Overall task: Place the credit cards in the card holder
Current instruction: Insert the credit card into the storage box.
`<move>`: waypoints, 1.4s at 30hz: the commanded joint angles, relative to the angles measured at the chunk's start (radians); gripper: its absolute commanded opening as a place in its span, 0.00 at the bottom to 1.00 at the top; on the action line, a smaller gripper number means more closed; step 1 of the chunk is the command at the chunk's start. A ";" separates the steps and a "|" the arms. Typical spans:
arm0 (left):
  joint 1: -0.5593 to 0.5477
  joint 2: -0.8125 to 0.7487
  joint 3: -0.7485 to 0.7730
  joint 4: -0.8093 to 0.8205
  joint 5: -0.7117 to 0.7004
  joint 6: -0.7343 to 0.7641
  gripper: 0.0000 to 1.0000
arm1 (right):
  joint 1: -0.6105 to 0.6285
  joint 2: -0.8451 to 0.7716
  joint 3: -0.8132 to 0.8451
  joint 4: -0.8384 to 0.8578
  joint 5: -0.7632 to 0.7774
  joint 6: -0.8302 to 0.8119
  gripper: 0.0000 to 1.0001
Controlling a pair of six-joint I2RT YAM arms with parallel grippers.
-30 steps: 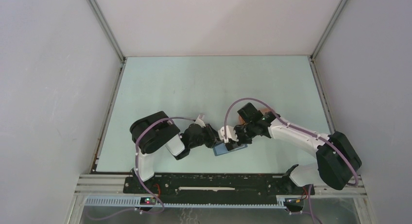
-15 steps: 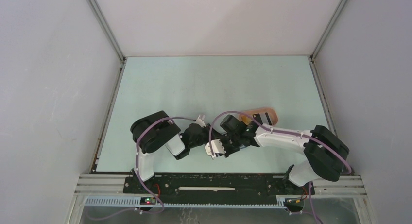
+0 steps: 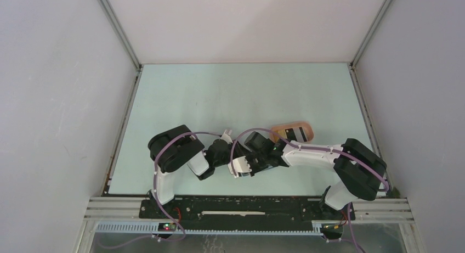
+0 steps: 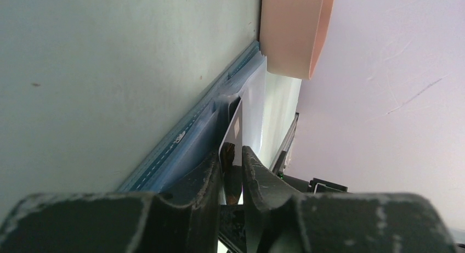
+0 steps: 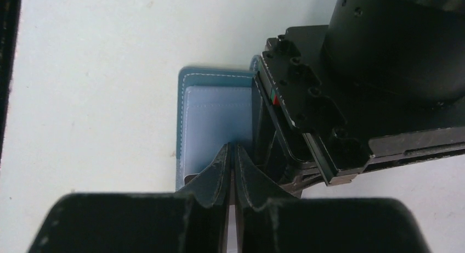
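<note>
From above, the left arm and the right arm reach toward each other over the near part of the pale green bench. Their wrists crowd together there and hide the card holder beneath them. Behind the right arm sits a peach tray with a dark credit card lying in it.

In the left wrist view, the left jaws are drawn in on a credit card, seen almost edge-on, with a finger pressed to either side of it. The card's far end stands at the open card holder, which lies flat on the bench with its stitched blue edge showing. The tray is just beyond.

The right wrist view looks down on the card holder, spread open on the bench with its lighter blue lining up. The right jaws are all but closed, fingertips meeting over that lining. I cannot tell whether they pinch any of it. The left arm's black wrist crowds in over the holder's right side.
</note>
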 commanded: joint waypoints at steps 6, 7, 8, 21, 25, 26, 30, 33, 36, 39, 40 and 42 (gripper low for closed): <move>0.003 0.035 0.014 -0.070 0.011 0.043 0.30 | -0.053 -0.023 -0.015 0.017 0.060 0.001 0.11; 0.002 0.035 0.016 -0.070 0.010 0.043 0.30 | -0.059 -0.023 -0.018 0.015 0.063 0.001 0.11; 0.002 0.035 0.015 -0.070 0.010 0.043 0.30 | -0.064 -0.023 -0.020 0.013 0.065 0.001 0.11; 0.016 0.005 -0.003 -0.070 0.003 0.049 0.32 | -0.148 -0.028 -0.023 -0.010 0.091 0.037 0.10; 0.023 -0.026 -0.012 -0.078 -0.002 0.062 0.32 | -0.172 -0.046 -0.023 -0.015 0.083 0.055 0.11; 0.025 -0.039 -0.014 -0.085 -0.007 0.067 0.32 | -0.180 -0.055 -0.023 -0.016 0.075 0.063 0.11; 0.029 -0.109 -0.019 -0.145 -0.025 0.105 0.33 | -0.210 -0.084 -0.023 -0.036 0.034 0.076 0.12; 0.031 -0.176 -0.023 -0.199 -0.040 0.149 0.33 | -0.231 -0.109 -0.022 -0.056 -0.016 0.092 0.13; 0.033 -0.254 -0.031 -0.254 -0.057 0.192 0.34 | -0.251 -0.144 -0.007 -0.107 -0.099 0.107 0.17; 0.033 -0.348 -0.042 -0.309 -0.072 0.241 0.34 | -0.284 -0.178 0.021 -0.170 -0.214 0.120 0.20; 0.033 -0.377 -0.053 -0.325 -0.079 0.258 0.34 | -0.297 -0.191 0.033 -0.192 -0.258 0.123 0.21; 0.034 -0.444 -0.065 -0.369 -0.094 0.297 0.35 | -0.323 -0.213 0.058 -0.237 -0.305 0.130 0.22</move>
